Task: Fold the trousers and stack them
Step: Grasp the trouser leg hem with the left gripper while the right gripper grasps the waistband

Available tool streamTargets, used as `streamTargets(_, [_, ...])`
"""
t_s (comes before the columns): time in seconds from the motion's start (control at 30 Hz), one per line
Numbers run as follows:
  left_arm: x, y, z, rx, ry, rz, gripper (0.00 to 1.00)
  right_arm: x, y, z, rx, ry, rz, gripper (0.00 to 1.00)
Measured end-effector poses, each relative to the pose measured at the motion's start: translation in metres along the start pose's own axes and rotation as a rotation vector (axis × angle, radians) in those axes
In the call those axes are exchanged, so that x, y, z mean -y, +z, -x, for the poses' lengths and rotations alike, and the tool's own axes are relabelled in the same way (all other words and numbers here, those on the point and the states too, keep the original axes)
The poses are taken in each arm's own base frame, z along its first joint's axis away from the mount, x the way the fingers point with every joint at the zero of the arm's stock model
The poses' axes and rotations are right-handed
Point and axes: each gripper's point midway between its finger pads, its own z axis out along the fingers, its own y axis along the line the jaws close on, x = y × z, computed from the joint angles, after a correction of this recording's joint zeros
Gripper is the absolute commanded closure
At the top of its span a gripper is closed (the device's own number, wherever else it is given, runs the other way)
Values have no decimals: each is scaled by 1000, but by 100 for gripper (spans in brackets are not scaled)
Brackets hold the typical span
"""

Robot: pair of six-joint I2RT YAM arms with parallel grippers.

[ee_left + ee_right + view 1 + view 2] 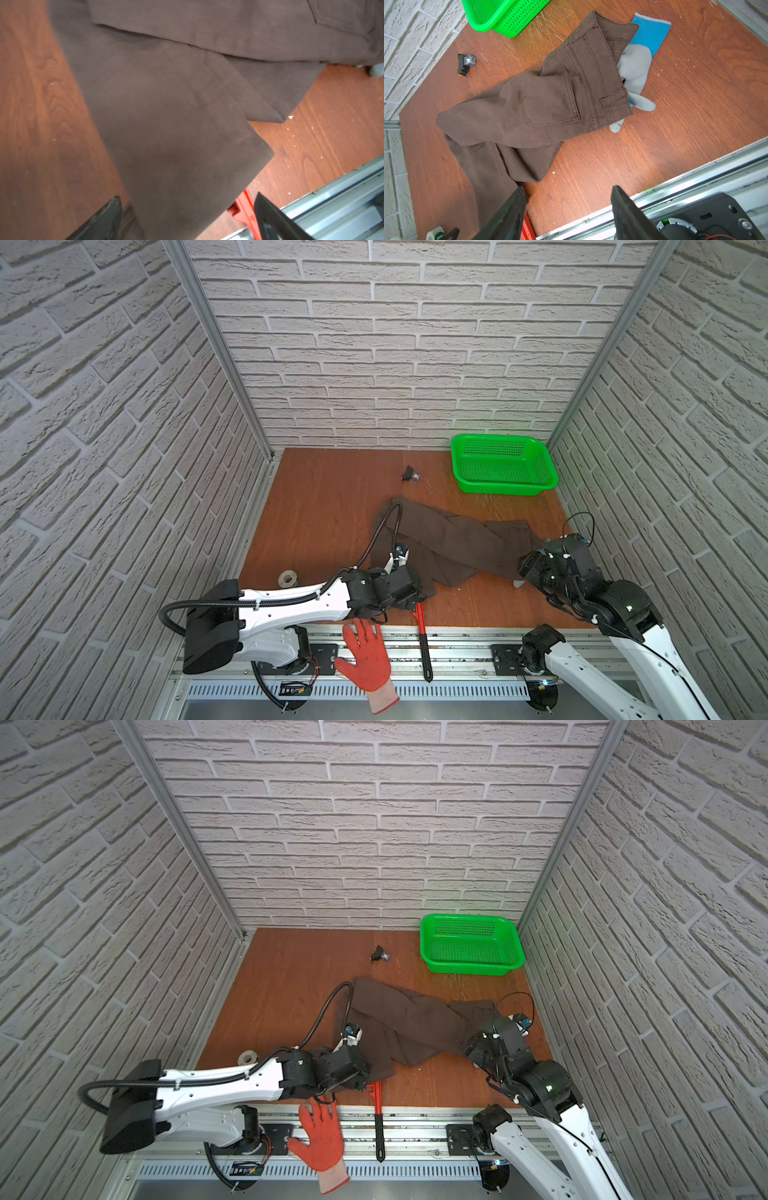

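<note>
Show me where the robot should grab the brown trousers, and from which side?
On the trousers, the waistband looks best, taken by the right gripper from the right side of the table. That thick stitched edge is the end nearest that arm and rests on the grey glove, not flat on the table, so a finger could slip under. Pinch cloth only, not the glove.

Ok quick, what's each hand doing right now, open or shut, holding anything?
Left hand: open wide over the trousers, gripping nothing.
Right hand: open, empty.
</note>
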Motion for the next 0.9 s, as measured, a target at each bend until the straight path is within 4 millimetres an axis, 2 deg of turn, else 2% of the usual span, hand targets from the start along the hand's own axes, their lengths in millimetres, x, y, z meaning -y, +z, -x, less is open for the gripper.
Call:
streamTargets(0.27, [63, 29, 25, -8, -15, -15, 2, 9, 11, -10, -12, -5, -6, 34])
streamTargets(0.4, [82, 49, 29, -38, -40, 18, 3, 5, 17, -12, -28, -29, -4, 34])
streamTargets(0.5, [83, 59, 24, -73, -42, 62, 6, 0, 19, -11, -27, -44, 3, 34])
streamTargets(0.63, [71, 60, 14, -112, -29, 129, 8, -4, 22, -10, -23, -53, 16, 33])
streamTargets(0.9, [54, 66, -1, -175, -36, 164, 4, 2, 34, -16, -34, -76, -11, 33])
